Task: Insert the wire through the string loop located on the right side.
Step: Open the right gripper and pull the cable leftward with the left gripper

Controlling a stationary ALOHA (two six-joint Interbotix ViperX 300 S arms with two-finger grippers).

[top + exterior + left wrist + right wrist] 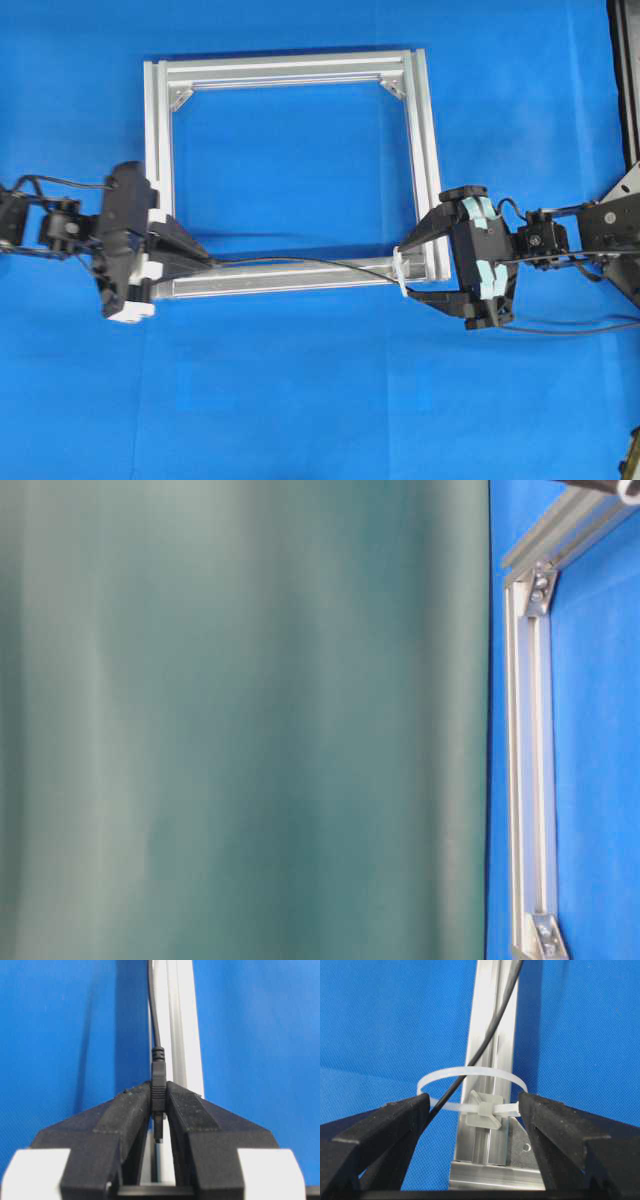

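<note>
Now left hand point(158, 1110) pinches wire point(158, 1077) plug; right hand point(472, 1107) wide, bracketing string loop point(470, 1075).

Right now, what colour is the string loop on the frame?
Translucent white; the string loop shows best in the right wrist view.

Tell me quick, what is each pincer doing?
Left pincer: shut on the wire, gripping its plug end.
Right pincer: open, one finger either side of the string loop.
</note>
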